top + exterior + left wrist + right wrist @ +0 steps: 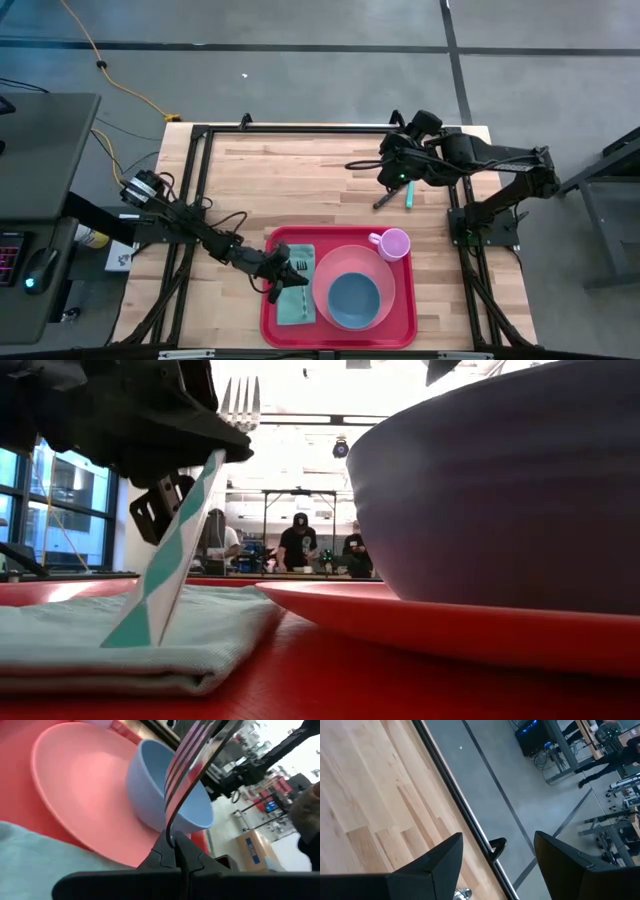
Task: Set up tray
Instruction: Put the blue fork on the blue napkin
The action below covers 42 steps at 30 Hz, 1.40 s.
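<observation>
Even overhead light leaves soft shadows in the high view, while bright ceiling lights and windows wash out the low view's background, leaving the near bowl (510, 490) blurred and dark.

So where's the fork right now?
The fork is held in the left gripper, handle resting on the green napkin on the tray's left side.
</observation>
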Tool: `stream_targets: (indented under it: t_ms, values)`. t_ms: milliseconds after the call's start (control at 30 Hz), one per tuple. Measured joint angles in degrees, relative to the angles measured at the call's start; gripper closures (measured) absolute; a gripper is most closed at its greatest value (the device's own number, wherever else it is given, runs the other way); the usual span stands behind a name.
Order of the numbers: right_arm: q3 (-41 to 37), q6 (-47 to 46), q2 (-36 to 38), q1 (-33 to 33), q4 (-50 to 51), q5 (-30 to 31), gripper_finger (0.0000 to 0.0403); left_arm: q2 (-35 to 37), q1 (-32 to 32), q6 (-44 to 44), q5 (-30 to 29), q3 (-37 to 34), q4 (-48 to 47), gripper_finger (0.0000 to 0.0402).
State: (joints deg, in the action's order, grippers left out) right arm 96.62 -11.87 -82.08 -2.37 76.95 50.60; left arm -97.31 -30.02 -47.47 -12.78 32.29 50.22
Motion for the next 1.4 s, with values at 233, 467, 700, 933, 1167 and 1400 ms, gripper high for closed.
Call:
stream_targets:
  t_ms: [233,467,700,933,1167,1400]
  values:
    - [0.00,-0.36,0.00,0.00,0.00,-0.16,0.0178,-1.06,0.02,0.40,0.55,0.02,1.56,0.0388]
    - [0.00,-0.77,0.00,-0.04,0.20,-1.24,0.0178,-1.10,0.00,0.80,0.24,0.00,0.93,0.0343]
    - [0.00,-0.75,0.00,-0.04,0.21,-1.30,0.0178,-1.10,-0.03,2.70,-0.24,-0.04,0.26,0.0250]
    - [0.00,-0.68,0.00,-0.04,0.22,-1.30,0.0178,-1.10,0.00,4.74,-1.15,-0.04,0.39,0.0199]
    - [0.00,-0.59,0.00,-0.04,0.21,-1.31,0.0178,-1.10,0.02,4.77,-1.40,-0.02,-5.64,0.0178]
    - [0.00,-0.57,0.00,-0.05,0.22,-1.56,0.0178,-1.10,0.02,5.29,-1.54,-0.04,-12.24,0.0176]
